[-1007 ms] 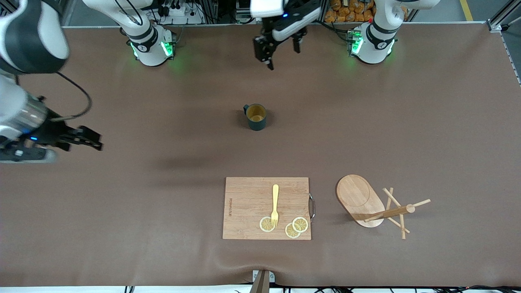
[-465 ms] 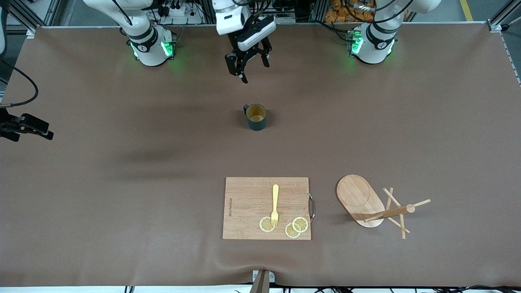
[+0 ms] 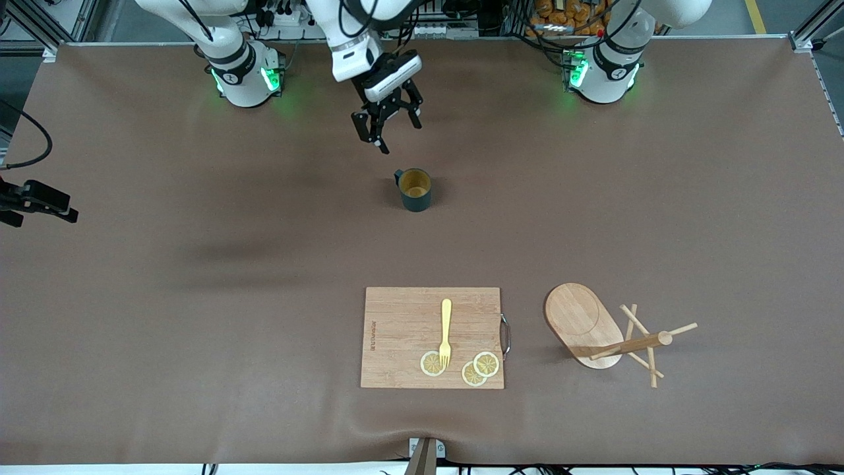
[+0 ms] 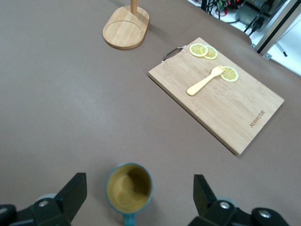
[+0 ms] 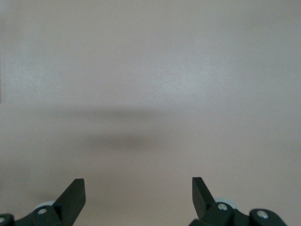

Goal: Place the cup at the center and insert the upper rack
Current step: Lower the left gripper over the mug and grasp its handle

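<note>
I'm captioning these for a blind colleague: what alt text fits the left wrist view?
The open left gripper hovers over a teal cup standing upright on a brown table. Farther off lie a cutting board with a fork and lemon slices, and a wooden oval base.

A wide table [image 3: 725,198] covered in a brown mat fills nearly the whole scene, lit evenly from above, with soft grey shadows [image 3: 231,254] lying across it toward the right arm's end. Along its edge farthest from the front camera runs a metal frame [image 3: 808,30], with tangled black cables [image 3: 283,13], a white power strip [image 3: 290,18] and a heap of orange packets [image 3: 560,16]. A strip of grey floor with a yellow line [image 3: 755,14] shows at the corner by the left arm's end.
</note>
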Tool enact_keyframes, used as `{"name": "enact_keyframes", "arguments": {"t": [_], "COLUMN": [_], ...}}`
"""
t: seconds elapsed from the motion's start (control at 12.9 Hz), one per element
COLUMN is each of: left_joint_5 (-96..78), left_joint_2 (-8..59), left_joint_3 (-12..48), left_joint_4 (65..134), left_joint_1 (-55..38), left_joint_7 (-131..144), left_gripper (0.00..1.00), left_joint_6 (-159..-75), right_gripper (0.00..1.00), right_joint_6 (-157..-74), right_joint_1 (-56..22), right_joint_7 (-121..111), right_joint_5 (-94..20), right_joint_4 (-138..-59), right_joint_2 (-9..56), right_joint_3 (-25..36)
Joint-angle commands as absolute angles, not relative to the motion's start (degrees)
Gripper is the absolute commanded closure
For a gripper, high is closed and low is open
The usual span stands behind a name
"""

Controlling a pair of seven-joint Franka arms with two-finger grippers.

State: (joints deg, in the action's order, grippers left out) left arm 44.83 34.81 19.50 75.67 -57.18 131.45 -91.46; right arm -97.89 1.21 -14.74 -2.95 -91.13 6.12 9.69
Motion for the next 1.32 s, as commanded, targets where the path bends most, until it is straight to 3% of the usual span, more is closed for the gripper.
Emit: {"name": "enact_keyframes", "arguments": {"t": [0.0,0.31,0.62,1.24], "left_joint_5": [46.05,46.23,46.05,46.05], "left_joint_2": [40.42,44.02,48.59,53.70], "left_joint_3": [15.38,13.99,5.28,4.92], "left_joint_4": [70.14,69.79,68.82,67.68], "left_joint_1": [-61.52,-62.83,-70.66,-72.51], "left_joint_7": [134.47,141.14,145.02,149.15], "left_gripper": [0.00,0.00,0.00,0.00], "left_joint_6": [-91.84,-94.83,-94.83,-94.83], "right_gripper": [0.00,0.00,0.00,0.00], "right_joint_6": [-97.30,-94.75,-94.22,-93.78], "right_joint_1": [2.20,2.02,1.23,0.35], "right_joint_7": [-15.73,-15.64,-15.47,-15.38], "right_joint_5": [-2.81,-3.16,-3.43,-3.43], "right_joint_4": [-92.46,-92.11,-92.20,-92.11], "right_joint_2": [3.96,3.25,3.34,3.69], "right_joint_3": [9.05,8.97,8.70,8.61]}}
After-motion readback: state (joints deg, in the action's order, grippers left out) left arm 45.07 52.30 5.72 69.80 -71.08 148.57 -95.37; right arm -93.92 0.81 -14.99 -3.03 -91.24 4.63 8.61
